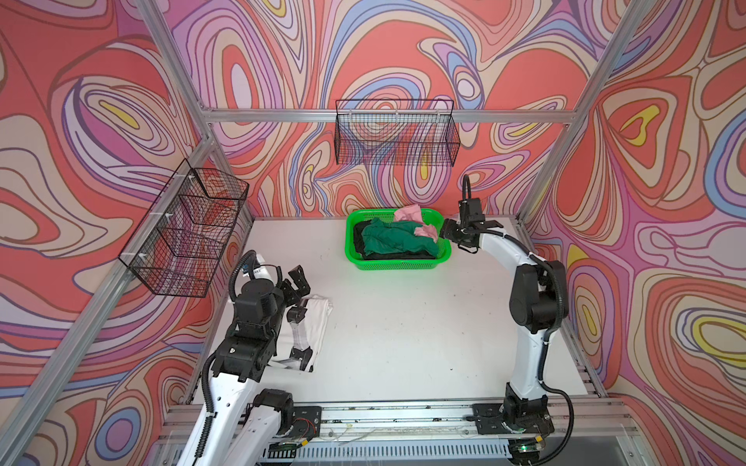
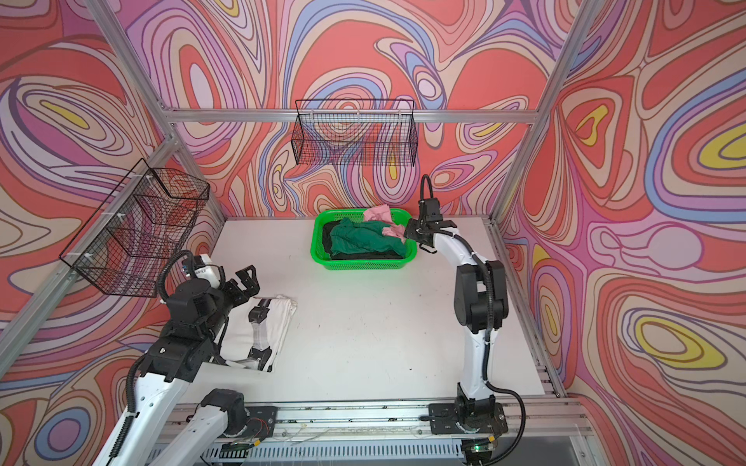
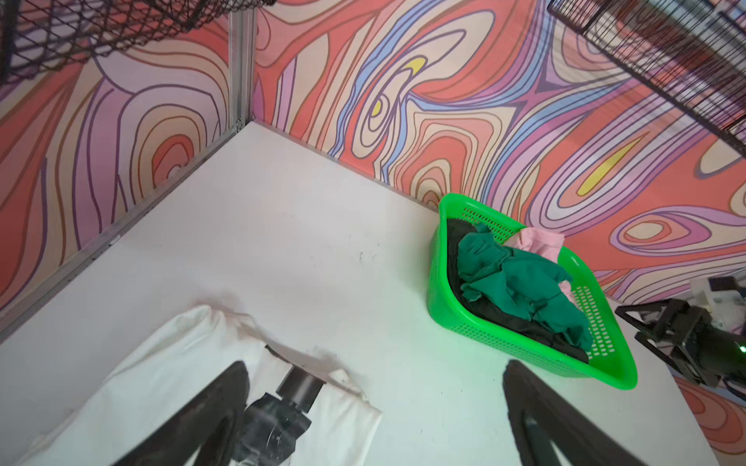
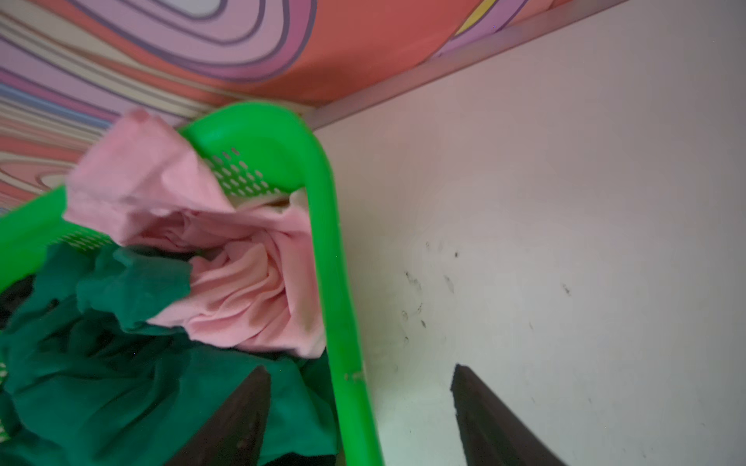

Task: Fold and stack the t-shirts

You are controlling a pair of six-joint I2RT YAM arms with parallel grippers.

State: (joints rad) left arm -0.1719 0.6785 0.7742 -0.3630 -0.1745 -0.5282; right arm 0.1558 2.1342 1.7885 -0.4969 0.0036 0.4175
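Nearest the front, the left jaws hang wide apart well above the white shirt (image 1: 321,322), which lies folded on the surface (image 1: 403,331) at the left, black marks showing: that one looks done, the start of the stack. A careless dip from those jaws could ruck its top fold. Across the bare middle and out to the far edge sits the basket (image 1: 397,264), and here is the trouble spot. The green shirt (image 1: 397,238) lies crumpled on top, the black shirt (image 1: 387,256) under it, the pink shirt (image 4: 242,290) bunched in the far corner with a flap over the rim. The right jaws stand apart, holding nothing, and in the right wrist view they straddle the basket's side wall, one over the green cloth, one outside over the surface. Close from there and they pinch plastic with the cloth, and a lift could drag or tip the whole basket. Green and pink overlap too, so a deep bite could bring up two shirts at once.
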